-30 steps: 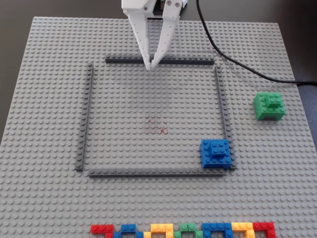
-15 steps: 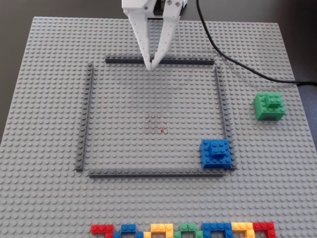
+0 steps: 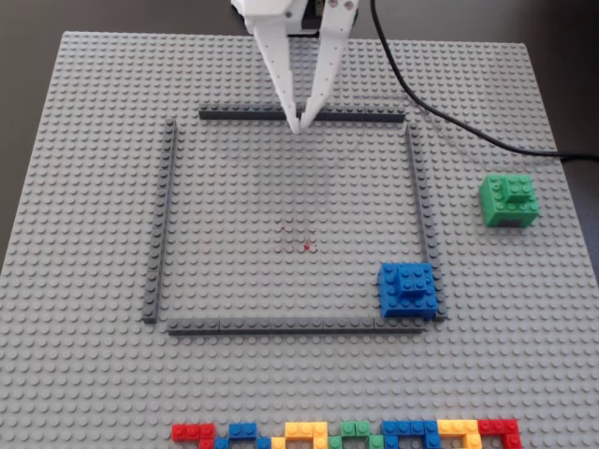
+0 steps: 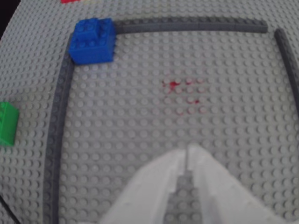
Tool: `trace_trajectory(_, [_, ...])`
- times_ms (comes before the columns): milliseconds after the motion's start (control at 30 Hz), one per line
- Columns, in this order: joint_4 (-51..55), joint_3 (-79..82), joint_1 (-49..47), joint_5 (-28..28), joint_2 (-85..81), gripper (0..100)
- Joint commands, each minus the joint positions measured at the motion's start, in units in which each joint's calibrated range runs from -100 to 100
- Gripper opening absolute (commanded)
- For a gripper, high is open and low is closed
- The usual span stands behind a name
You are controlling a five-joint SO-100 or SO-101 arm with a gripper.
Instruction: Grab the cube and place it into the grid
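The green cube [image 3: 509, 199] sits on the baseplate outside the grid, to the right of its right strip in the fixed view; the wrist view catches only part of the cube [image 4: 8, 123] at the left edge. The grid [image 3: 356, 117] is a square of dark grey strips with tiny red marks [image 3: 301, 238] at its centre, and its strips [image 4: 187, 25] also frame the wrist view. My white gripper [image 3: 299, 124] hangs over the grid's far strip, shut, tips together and holding nothing. From the wrist camera the gripper [image 4: 188, 151] points toward the red marks [image 4: 184, 93].
A blue block [image 3: 408, 289] stands in the grid's near right corner in the fixed view, shown as the blue block [image 4: 92, 40] top left in the wrist view. A multicoloured brick row [image 3: 346, 433] lines the front edge. A black cable [image 3: 440, 117] crosses the far right.
The gripper has shifted slightly to the right in the fixed view, still shut. The blocks have not moved.
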Motion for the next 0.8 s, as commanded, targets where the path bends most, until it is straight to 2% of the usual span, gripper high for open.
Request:
trace_trajectory(0, [0.9,-5.76,-0.82,-0.44,3.21,0])
trace_trajectory(400, [9.01,-28.41,-7.59,-3.37,18.43,0])
trace_trajectory(767, [15.07,-49.25,-15.85,-8.74,35.29,0])
